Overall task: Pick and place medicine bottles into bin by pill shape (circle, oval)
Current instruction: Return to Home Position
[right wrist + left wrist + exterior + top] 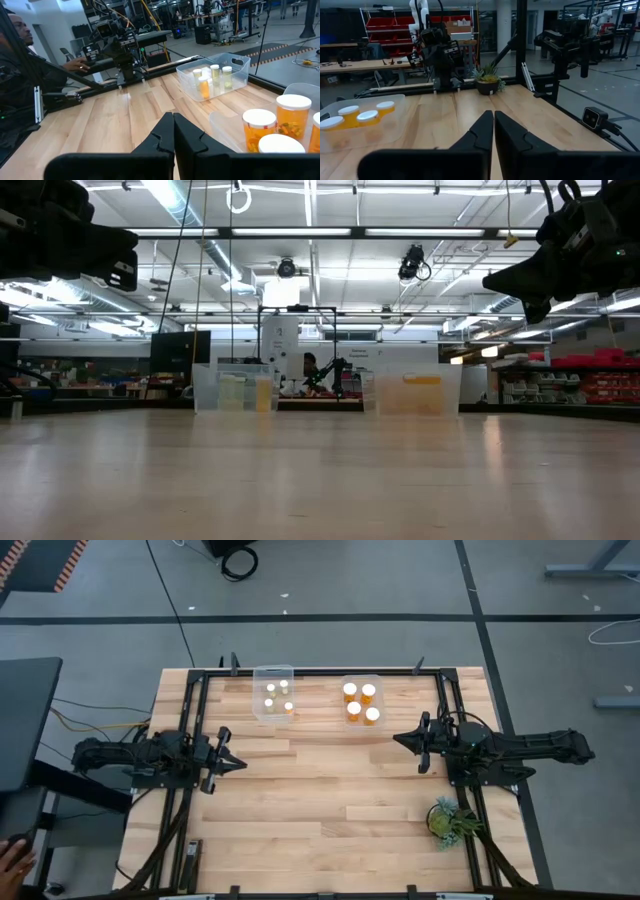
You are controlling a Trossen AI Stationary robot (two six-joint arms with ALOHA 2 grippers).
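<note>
Eight white-capped bottles (368, 692) sit in two clear bins (273, 668) on the bench (320, 800); a potted plant (450, 819) stands near the right arm. The left end effector (240, 764) and right end effector (396, 740) are clenched, empty.

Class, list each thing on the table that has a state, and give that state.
Left tool: shut, empty.
Right tool: shut, empty.
Left bin: open-topped, holding four bottles.
Narrow bottles: upright, capped, in left bin.
Right bin: open-topped, holding four bottles.
Wide bottles: upright, capped, in right bin.
Plant: upright.
</note>
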